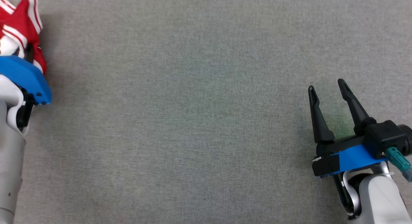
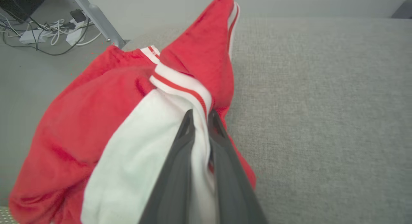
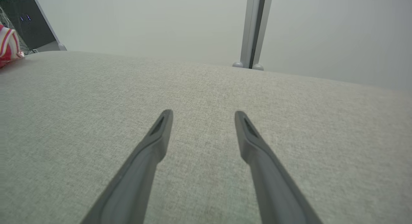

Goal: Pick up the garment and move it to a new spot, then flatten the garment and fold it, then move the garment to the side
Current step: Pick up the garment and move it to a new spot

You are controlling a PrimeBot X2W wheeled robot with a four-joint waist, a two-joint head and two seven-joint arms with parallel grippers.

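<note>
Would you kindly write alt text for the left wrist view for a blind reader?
The left gripper is shut on a bunched red-and-white garment at the edge of a grey cloth-covered table; cables lie on the floor beyond.

This looks like a robotics lab or test room: a grey fabric-covered work surface stands before bare pale walls, with metal frame posts, and a tangle of cables and white power strips on the smooth grey floor.
</note>
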